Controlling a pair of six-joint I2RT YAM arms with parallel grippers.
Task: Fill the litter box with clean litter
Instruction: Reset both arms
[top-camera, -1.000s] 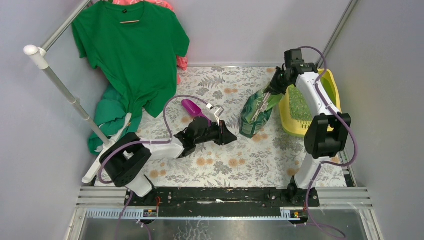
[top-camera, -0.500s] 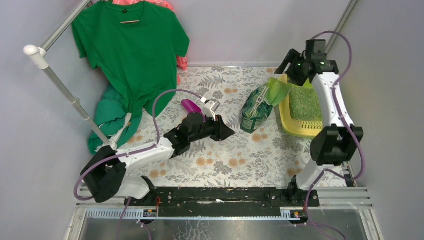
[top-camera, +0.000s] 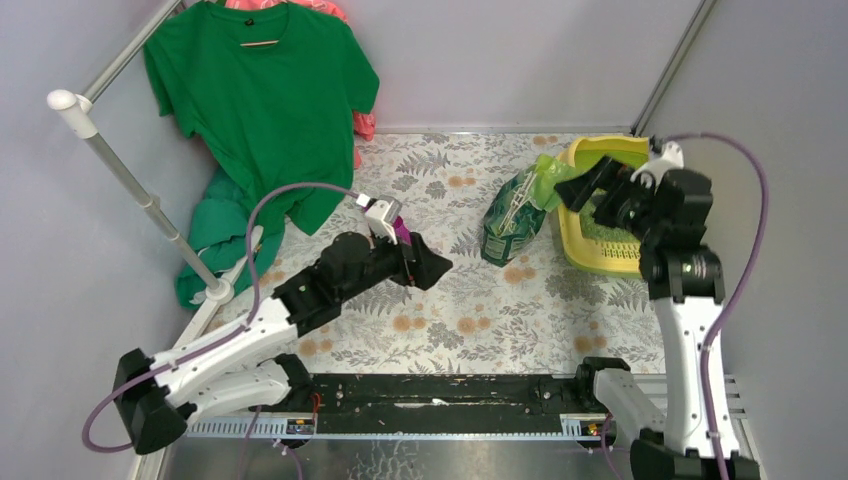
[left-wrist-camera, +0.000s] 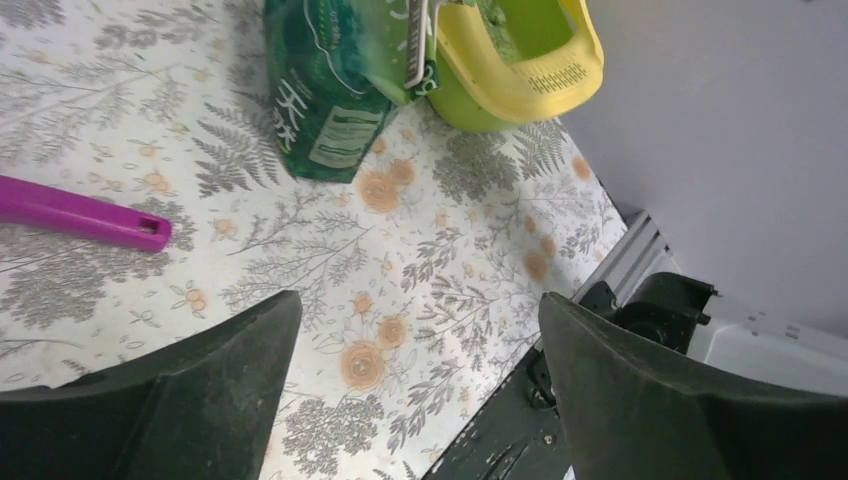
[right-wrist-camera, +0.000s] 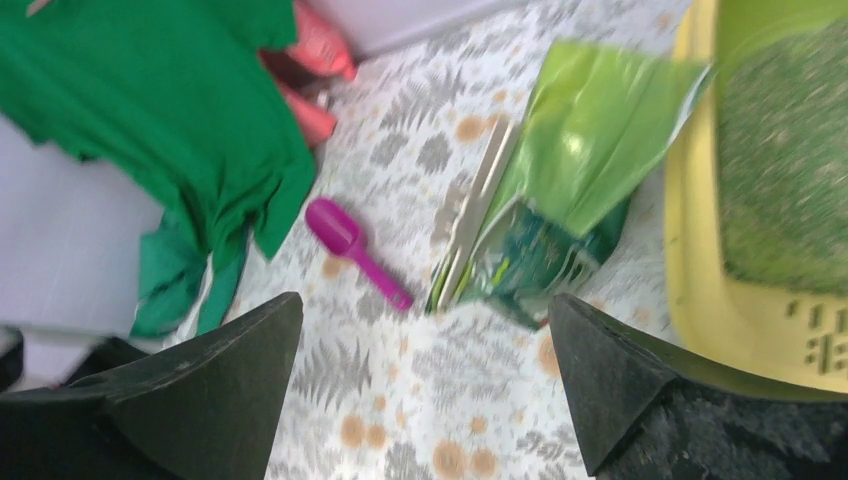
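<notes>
Over on the floral table, bag and scoop are now let go, left gripper and right gripper are pulled back with jaws spread wide and empty, and litter is seen in the box, so the pour's probably done.

From high at the near edge we look down over the whole table. Our left wrist view sits low and close, facing right toward the green bag and the litter box; our right wrist view looks leftward from higher, sharing both plus the purple scoop.
</notes>
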